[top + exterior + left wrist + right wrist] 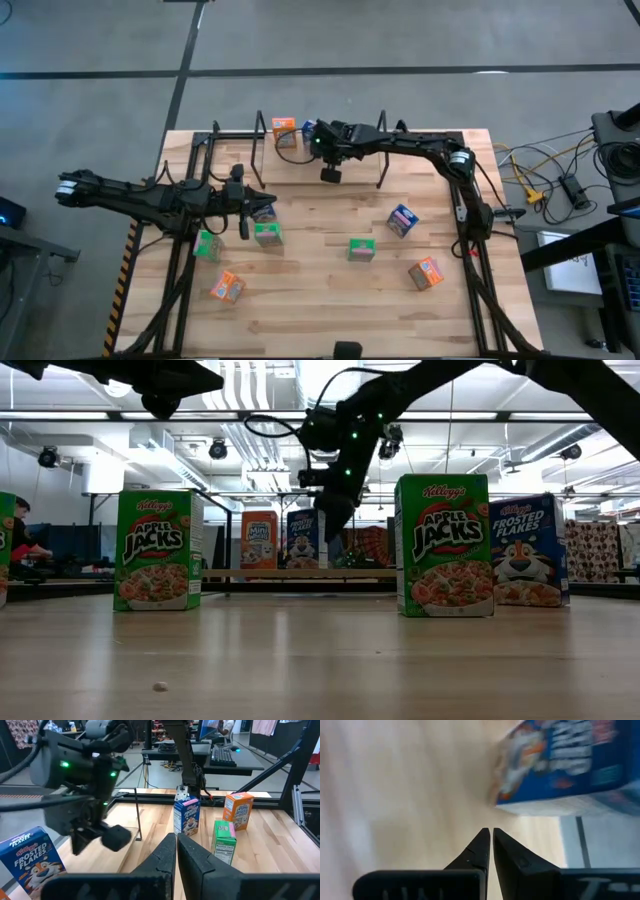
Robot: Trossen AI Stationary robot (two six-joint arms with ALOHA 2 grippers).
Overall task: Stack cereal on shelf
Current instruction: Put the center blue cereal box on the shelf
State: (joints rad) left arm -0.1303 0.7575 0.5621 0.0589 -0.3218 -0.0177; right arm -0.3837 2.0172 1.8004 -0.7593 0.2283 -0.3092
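Apple Jacks box (444, 544) stands nearest; both tools closed and empty, so open your right tool (331, 175) before leaving the shelf (262, 140).

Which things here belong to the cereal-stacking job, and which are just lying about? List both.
Job: Apple Jacks boxes, Frosted Flakes boxes, Mini-Wheats boxes, shelf.
Lying about: floor cables, hazard tape.

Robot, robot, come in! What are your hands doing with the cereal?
Both hands shut, empty. Right hand at the shelf, beside a blue box. Left hand over table boxes. Nothing blocking.
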